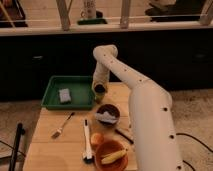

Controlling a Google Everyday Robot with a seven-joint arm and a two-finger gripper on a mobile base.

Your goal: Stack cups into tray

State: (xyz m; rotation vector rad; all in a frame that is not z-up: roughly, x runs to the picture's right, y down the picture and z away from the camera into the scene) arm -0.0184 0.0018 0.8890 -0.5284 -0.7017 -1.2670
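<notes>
Wooden counter (50,150) fills the lower left of the frame. The white arm (150,115) rises from the lower right and bends up to centre frame.

The green tray (67,106) sits at the counter's upper left with a gray block (64,95) on its floor. The orange bowl (101,149) is at the bottom centre and the dark bowl (114,108) is just above it.

The gripper (99,86) points down at the tray's right rim, with the olive cup (100,91) right at its tip. From here there is no way to see whether the gripper is clamped on the cup or just over it. The cup looks level with the rim edge, not clearly inside the tray.

Fork (62,126) and white-handled brush (86,137) lie lower down on the counter.

Risks:
- **Drop on the rim:** a release here could land the cup on the flared rim. It could then tip out onto the counter toward the dark bowl just below.
- **Weak hold:** if the grip is loose, the cup could slip before it clears the rim.
- **Gray block:** it takes up tray floor, so a cup set down on its edge would sit tilted.
- **Arm sweep:** the arm rises just beside both bowls, so a low sweep could knock them.
- **Nothing to stack on:** only one cup is visible.
</notes>
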